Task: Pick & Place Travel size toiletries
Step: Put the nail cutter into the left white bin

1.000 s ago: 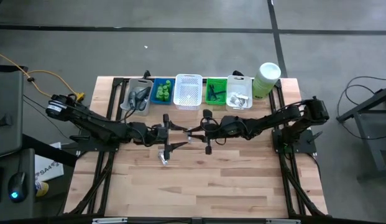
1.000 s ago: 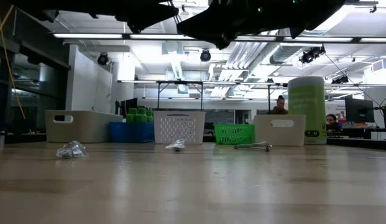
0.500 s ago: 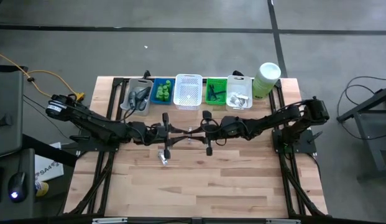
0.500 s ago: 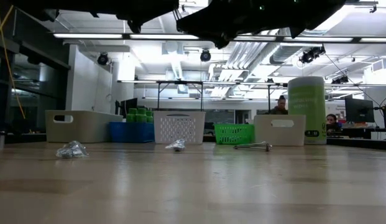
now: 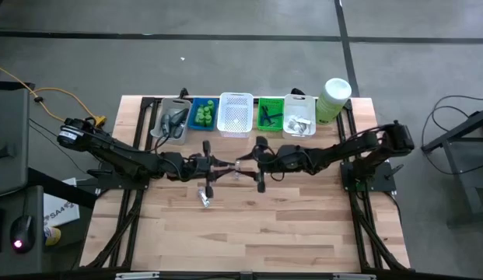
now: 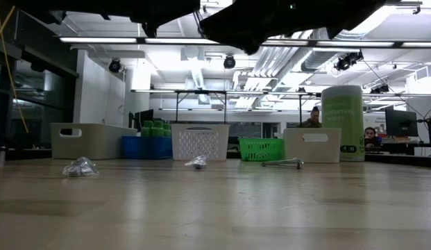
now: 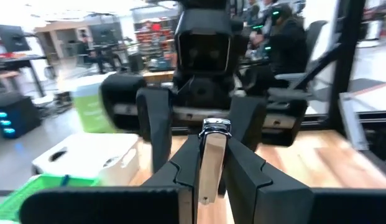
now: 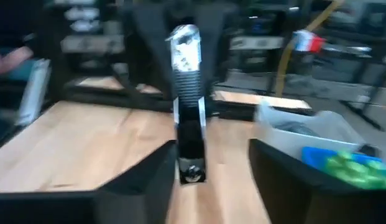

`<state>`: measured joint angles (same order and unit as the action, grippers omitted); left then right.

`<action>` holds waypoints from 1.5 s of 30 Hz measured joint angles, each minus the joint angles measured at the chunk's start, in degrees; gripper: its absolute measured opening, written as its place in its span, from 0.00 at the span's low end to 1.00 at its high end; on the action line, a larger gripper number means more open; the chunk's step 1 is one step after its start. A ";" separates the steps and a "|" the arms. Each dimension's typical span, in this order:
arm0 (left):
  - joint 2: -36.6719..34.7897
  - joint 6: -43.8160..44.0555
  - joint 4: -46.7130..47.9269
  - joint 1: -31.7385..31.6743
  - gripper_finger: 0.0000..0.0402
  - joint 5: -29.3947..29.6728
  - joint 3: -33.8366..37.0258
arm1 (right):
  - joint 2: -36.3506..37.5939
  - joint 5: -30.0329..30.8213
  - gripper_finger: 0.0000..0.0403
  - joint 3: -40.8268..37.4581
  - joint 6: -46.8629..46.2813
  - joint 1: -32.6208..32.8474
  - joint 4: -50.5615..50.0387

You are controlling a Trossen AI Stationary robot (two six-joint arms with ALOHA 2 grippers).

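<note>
Silvery, thin nail clipper (image 7: pixel 208 163): pinched upright in my left gripper (image 5: pixel 212 165) above mid-table. My right gripper (image 5: pixel 253 164) faces it, fingers spread wide around the nail clipper's far end. Crumpled silvery tubes (image 6: pixel 80 167) lie on the wooden table (image 5: pixel 303 225).
</note>
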<state>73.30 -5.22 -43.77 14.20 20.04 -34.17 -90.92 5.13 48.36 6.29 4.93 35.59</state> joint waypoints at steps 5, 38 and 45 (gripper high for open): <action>-0.03 -3.24 0.68 -1.60 0.11 5.84 0.00 | 4.05 12.27 0.66 0.00 -1.47 1.51 -7.29; 18.35 17.51 34.59 -39.69 0.26 -10.67 -19.44 | 9.99 26.48 0.71 0.00 -11.24 3.69 -23.40; 16.82 17.51 36.89 -39.69 0.28 -11.83 -19.47 | 9.99 26.50 0.71 0.00 -16.65 3.58 -27.00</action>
<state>90.12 12.30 -6.87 -25.50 8.20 -53.65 -80.93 31.63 48.36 -10.37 8.52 8.59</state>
